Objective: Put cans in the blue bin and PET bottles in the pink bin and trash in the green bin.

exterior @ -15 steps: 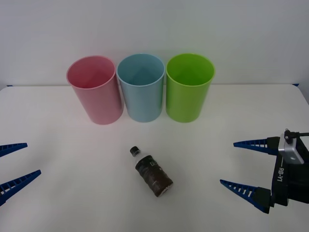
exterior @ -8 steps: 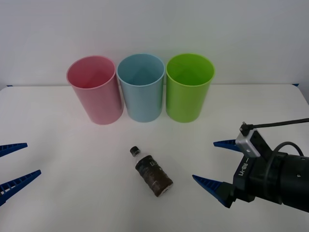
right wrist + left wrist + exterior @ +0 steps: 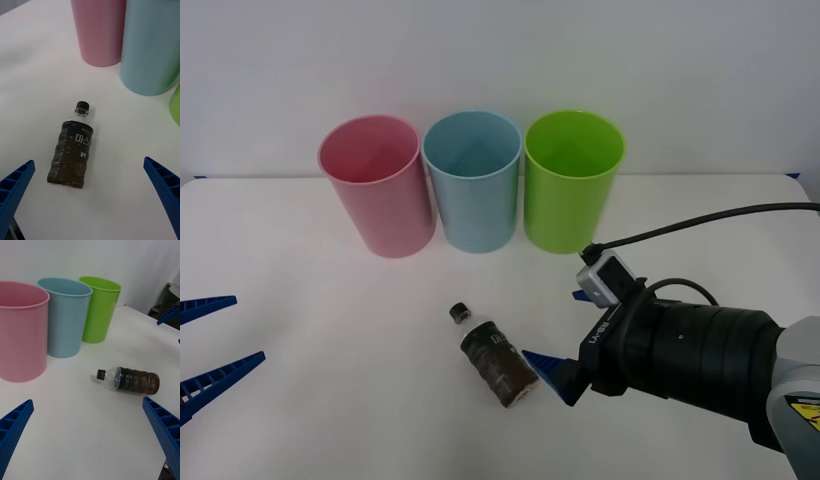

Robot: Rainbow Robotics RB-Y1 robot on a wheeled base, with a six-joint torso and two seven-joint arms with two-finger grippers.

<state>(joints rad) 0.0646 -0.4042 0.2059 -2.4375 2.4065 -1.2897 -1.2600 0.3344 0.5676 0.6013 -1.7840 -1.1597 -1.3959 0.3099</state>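
Note:
The PET bottle (image 3: 492, 355) lies on its side on the white table (image 3: 330, 400), dark cap pointing toward the bins. In the back row stand the pink bin (image 3: 375, 185), the blue bin (image 3: 472, 180) and the green bin (image 3: 572, 180), all upright. My right gripper (image 3: 552, 325) hovers open just right of the bottle, one blue finger close to its base. The right wrist view has the bottle (image 3: 73, 150) between and ahead of the spread fingers (image 3: 17, 187). At the far left edge my left gripper (image 3: 245, 328) waits open, well away from the bottle (image 3: 129, 379).
A black cable (image 3: 700, 218) arcs over the right arm behind the wrist. Bare table lies between the bottle and the bins, and to the bottle's left. The three bins stand almost touching. A white wall rises behind them.
My right arm has swept left from the table's right edge to just beside the bottle, staying open. The left gripper, the bottle and the bins have not moved.

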